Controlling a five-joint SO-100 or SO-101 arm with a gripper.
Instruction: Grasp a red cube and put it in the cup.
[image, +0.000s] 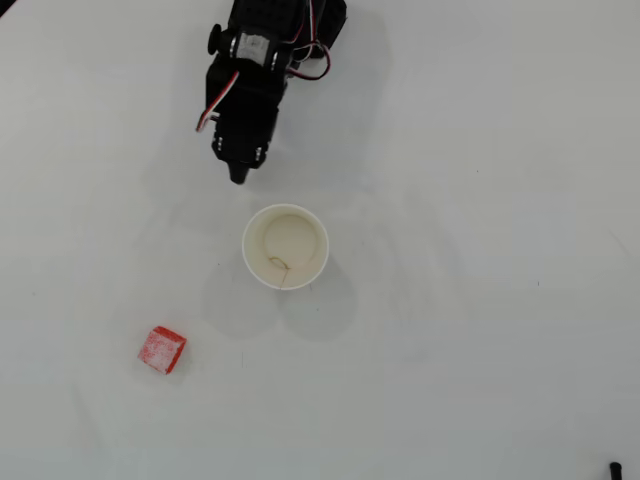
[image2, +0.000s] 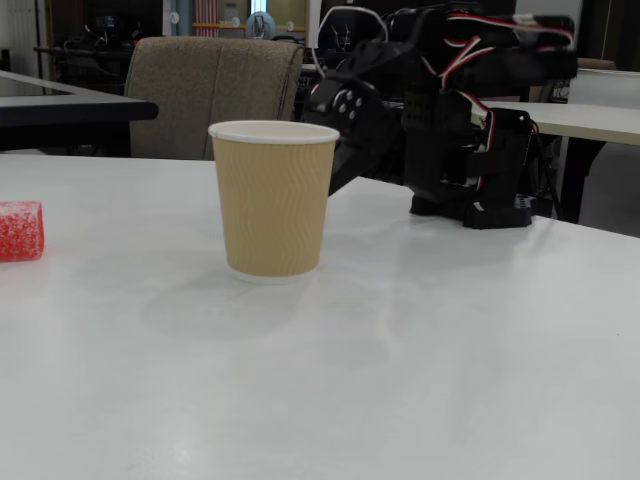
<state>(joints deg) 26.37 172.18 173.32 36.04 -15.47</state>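
The red cube (image: 162, 349), small with whitish scuffed faces, lies on the white table at the lower left of the overhead view. It also shows at the left edge of the fixed view (image2: 20, 230). The cup (image: 246, 250) stands upright and empty in the middle, white rim and cream inside. In the fixed view its outer wall (image2: 273, 205) is tan and ribbed. My black gripper (image: 238, 176) points down toward the cup from the top and stops short of its rim. Its jaws look closed and empty. In the fixed view the gripper (image2: 338, 170) is partly behind the cup.
The arm's base (image2: 480, 170) with red and white wires stands at the table's far side. A chair (image2: 215, 95) and other tables stand behind it. A small dark object (image: 615, 469) shows at the lower right corner of the overhead view.
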